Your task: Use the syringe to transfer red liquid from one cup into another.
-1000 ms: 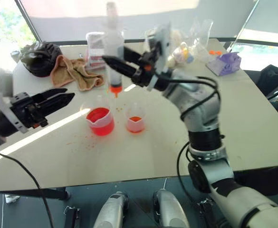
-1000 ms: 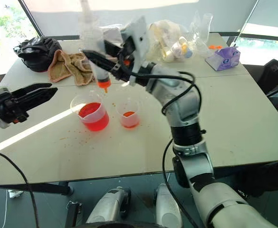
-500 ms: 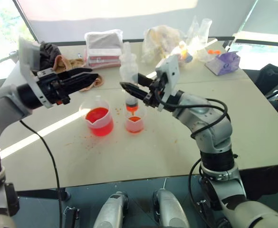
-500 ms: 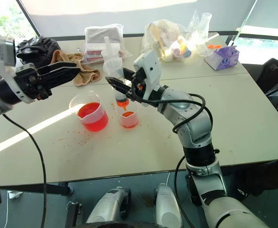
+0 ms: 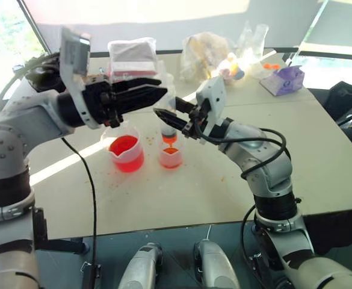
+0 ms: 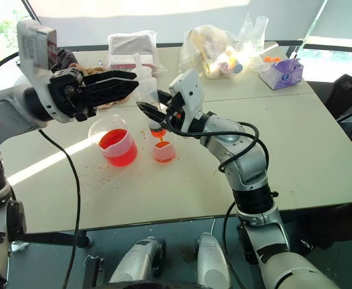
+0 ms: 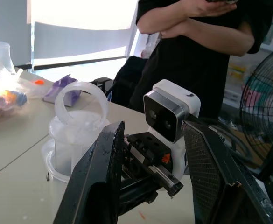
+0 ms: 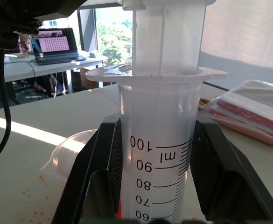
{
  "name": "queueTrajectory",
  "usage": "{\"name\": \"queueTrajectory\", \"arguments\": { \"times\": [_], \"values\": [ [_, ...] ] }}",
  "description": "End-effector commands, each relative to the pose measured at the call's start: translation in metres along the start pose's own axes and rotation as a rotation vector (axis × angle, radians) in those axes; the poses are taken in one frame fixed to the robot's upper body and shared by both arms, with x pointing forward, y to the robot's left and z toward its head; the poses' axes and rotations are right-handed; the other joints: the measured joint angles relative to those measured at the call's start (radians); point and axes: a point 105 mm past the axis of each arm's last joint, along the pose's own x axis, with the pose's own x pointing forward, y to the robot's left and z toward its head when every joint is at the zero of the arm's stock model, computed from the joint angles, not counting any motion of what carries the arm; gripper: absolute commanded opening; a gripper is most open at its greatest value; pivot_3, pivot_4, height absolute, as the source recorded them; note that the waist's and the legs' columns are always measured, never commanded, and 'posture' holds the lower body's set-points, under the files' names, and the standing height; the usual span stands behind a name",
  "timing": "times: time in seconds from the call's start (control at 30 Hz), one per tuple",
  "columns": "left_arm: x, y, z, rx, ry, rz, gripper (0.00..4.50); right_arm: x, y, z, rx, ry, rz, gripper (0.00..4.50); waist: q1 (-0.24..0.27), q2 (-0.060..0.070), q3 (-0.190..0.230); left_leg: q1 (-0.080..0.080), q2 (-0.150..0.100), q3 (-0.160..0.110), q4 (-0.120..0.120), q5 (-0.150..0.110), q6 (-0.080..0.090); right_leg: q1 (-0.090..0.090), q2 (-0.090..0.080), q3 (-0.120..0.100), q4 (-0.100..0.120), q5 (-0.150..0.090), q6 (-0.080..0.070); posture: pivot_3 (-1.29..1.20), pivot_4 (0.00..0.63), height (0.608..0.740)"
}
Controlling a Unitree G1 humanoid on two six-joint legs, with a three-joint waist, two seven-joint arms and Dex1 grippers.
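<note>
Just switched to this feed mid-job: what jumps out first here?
The right gripper holds the syringe upright, its orange tip just over the small cup mid-table. The open left gripper reaches in toward the plunger top. Beside the small cup stands the bigger cup, bright with red liquid.

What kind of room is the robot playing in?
Probably a robot test lab or workshop. Clear plastic cups of red liquid sit on a plain beige table, a clear glass flask stands at the back, and an open laptop rests on another desk by big windows.
</note>
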Motion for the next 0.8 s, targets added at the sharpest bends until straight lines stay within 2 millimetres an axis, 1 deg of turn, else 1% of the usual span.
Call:
{"name": "queueTrajectory", "arguments": {
  "times": [0.03, 0.27, 0.4, 0.57, 0.8],
  "values": [
    [0.001, -0.002, 0.011, 0.049, -0.020, -0.009, 2.04, -0.001, 0.006, 0.013, -0.034, -0.050, 0.022, 1.43, 0.000, 0.000, 0.000, 0.000, 0.000, 0.000, 0.000, 0.000, 0.000, 0.000, 0.000, 0.000, 0.000, 0.000, 0.000, 0.00, 0.150, 0.734],
    [-0.008, 0.001, 0.017, 0.071, -0.026, 0.013, 2.04, 0.000, 0.006, 0.013, -0.035, -0.050, 0.021, 1.43, -0.001, 0.000, 0.000, 0.000, 0.000, 0.000, 0.000, 0.000, 0.000, 0.000, 0.000, 0.000, 0.000, 0.000, 0.000, 0.00, 0.150, 0.734],
    [-0.009, 0.006, 0.014, 0.075, -0.021, 0.031, 2.04, 0.001, 0.009, 0.013, -0.034, -0.050, 0.032, 1.43, 0.000, 0.000, 0.000, 0.000, 0.000, 0.000, 0.000, 0.000, 0.000, 0.000, 0.000, 0.000, 0.000, 0.000, 0.000, 0.00, 0.150, 0.734],
    [-0.003, 0.010, 0.010, 0.076, -0.025, 0.033, 2.04, 0.001, 0.010, 0.013, -0.038, -0.049, 0.037, 1.43, 0.001, 0.000, 0.000, 0.000, 0.000, 0.000, 0.000, 0.000, 0.000, 0.000, 0.000, 0.000, 0.000, 0.000, 0.000, 0.00, 0.150, 0.734],
    [0.014, 0.019, -0.002, 0.069, -0.018, 0.018, 2.04, 0.000, 0.009, 0.013, -0.043, -0.045, 0.035, 1.43, 0.012, 0.000, 0.000, 0.000, 0.000, 0.000, 0.001, 0.000, 0.000, 0.000, 0.000, 0.000, 0.000, 0.000, 0.000, 0.00, 0.150, 0.734]
  ]
}}
